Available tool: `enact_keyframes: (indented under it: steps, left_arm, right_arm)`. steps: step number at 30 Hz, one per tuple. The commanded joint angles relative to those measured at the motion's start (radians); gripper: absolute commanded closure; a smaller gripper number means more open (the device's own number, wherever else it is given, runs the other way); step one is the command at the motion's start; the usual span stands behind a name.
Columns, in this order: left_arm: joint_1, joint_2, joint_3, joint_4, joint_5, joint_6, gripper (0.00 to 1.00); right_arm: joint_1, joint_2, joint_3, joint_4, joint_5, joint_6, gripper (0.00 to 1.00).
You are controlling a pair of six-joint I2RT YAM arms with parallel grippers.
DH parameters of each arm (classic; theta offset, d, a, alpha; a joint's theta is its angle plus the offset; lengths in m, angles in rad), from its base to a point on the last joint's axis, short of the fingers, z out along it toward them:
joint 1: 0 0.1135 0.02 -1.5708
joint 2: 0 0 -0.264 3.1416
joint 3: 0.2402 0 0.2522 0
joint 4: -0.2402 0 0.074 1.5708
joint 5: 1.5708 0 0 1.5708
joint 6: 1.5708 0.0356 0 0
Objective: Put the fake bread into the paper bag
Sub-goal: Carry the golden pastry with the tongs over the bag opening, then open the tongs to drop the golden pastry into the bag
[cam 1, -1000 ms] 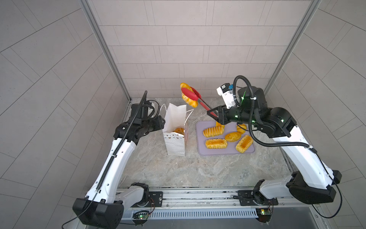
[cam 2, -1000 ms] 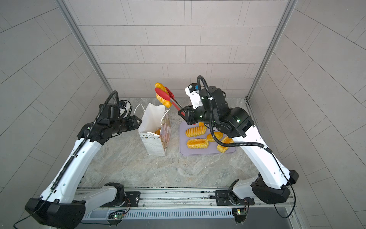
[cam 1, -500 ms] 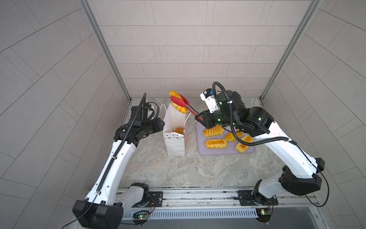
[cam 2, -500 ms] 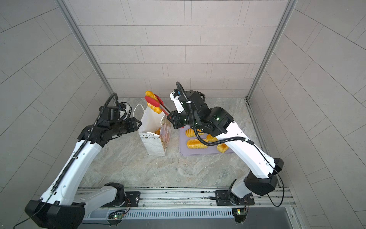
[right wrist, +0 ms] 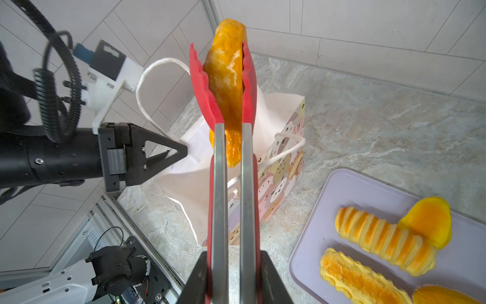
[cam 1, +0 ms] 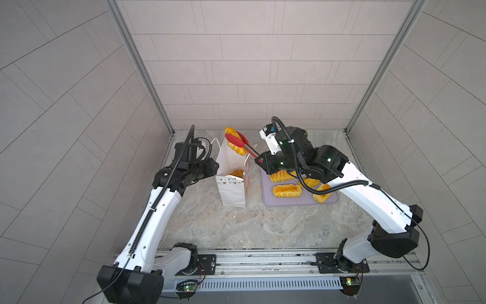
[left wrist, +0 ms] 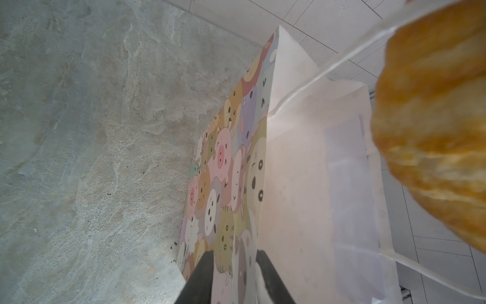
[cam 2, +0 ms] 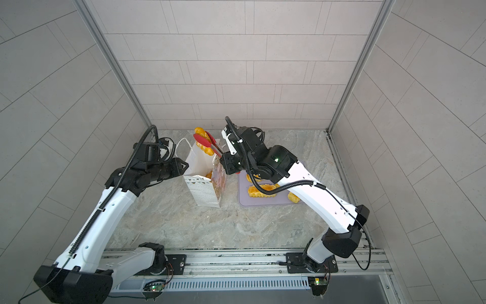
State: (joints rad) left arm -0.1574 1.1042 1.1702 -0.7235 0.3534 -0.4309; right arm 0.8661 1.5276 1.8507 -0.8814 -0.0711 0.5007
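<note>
Count: fake bread (cam 1: pixel 286 190), at least seven pieces seen. At least five lie on the lilac tray (cam 1: pixel 299 203), one inside the paper bag (cam 1: pixel 232 190), and one held loaf (cam 1: pixel 238 150) sits in the red tongs (cam 1: pixel 233 140) above the bag mouth, upper centre. Bag stands just left of tray, with a strip of worktop (cam 1: pixel 236 229) between and bare worktop below both. Right gripper (right wrist: pixel 232 260) clamps the tongs' handles, arm reaching over the tray, tongs slanting up-left. Left gripper (left wrist: pixel 234 254) is level at the bag's left rim, fingers (left wrist: pixel 205 273) apart, straddling the wall.
</note>
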Motion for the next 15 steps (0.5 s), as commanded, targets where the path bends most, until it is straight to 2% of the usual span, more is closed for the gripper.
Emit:
enact_keyframes:
  steps: [1, 15]
  left_arm:
    - [0.007, -0.016, -0.011, 0.019, 0.009, -0.008, 0.68]
    - [0.007, -0.012, -0.019, 0.032, 0.018, -0.016, 0.69]
  right_arm:
    - [0.008, -0.028, -0.005, 0.068, 0.019, 0.02, 0.72]
    - [0.008, -0.046, -0.04, 0.068, 0.008, 0.023, 0.61]
